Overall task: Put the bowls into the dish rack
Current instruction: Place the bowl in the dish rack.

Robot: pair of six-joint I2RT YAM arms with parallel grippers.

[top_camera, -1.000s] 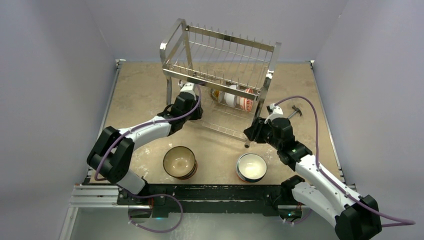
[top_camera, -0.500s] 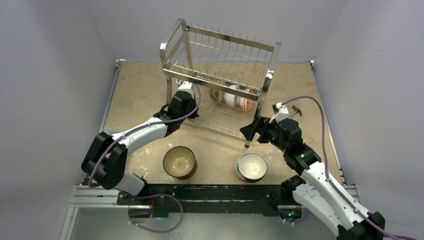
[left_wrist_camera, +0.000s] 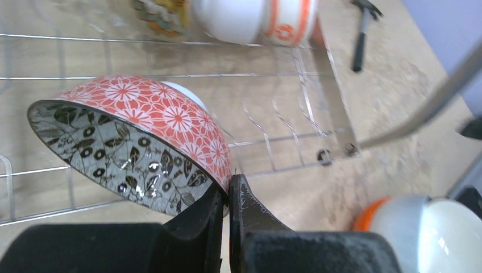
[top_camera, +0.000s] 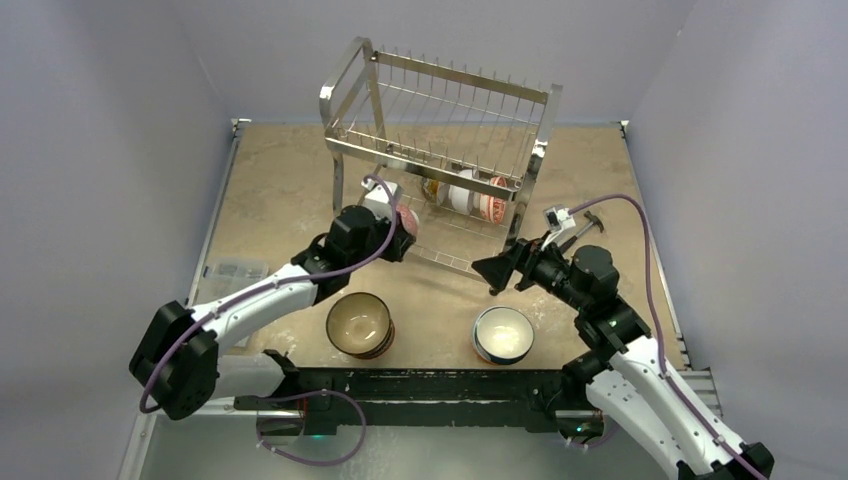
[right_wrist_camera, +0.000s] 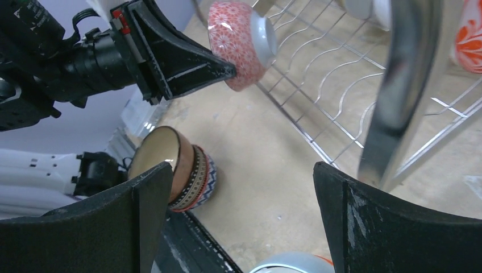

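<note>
While the left end effector (left_wrist_camera: 229,187) pinches one red bowl (left_wrist_camera: 170,116) by the dish rack (top_camera: 440,100), the right end effector (right_wrist_camera: 239,176) gapes; one brown bowl (top_camera: 358,323) and one white bowl (top_camera: 502,333) sit before it, roughly three bowls (top_camera: 462,197) inside.

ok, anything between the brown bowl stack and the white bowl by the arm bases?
Nothing. The top external view shows only bare tabletop between the brown bowl stack and the white bowl.
</note>
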